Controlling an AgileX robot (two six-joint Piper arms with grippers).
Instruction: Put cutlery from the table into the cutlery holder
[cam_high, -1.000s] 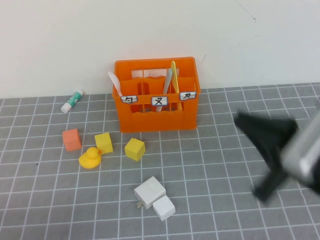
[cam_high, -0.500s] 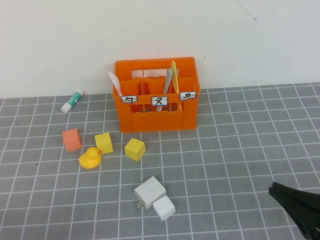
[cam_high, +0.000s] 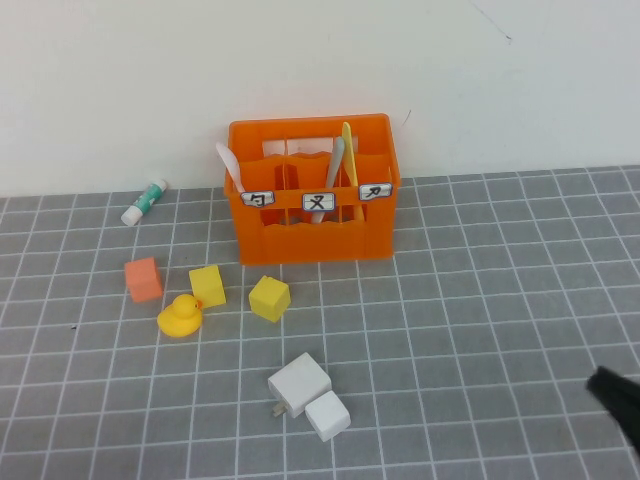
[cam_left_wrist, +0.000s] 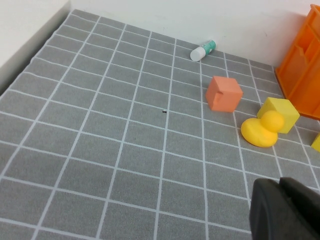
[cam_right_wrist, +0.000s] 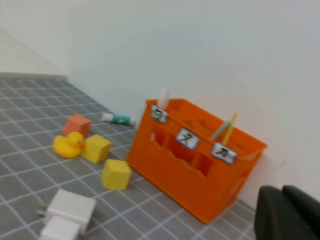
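Standing upright in the cutlery holder, all three pieces look sorted, so the job appears finished.

Each piece is leaning in its own compartment behind a label: white spoon on the left, grey fork in the middle, yellow knife beside it. The right gripper is raised above the table's near right, fingers pressed together and empty; the left gripper is parked near the duck, likewise closed on nothing.

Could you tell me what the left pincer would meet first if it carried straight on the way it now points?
Judging from its wrist view, the shut left pincer points toward the rubber duck, with the yellow cube touching behind it. Bare table lies between; depth is uncertain. The shut right pincer sits at the table's near right.
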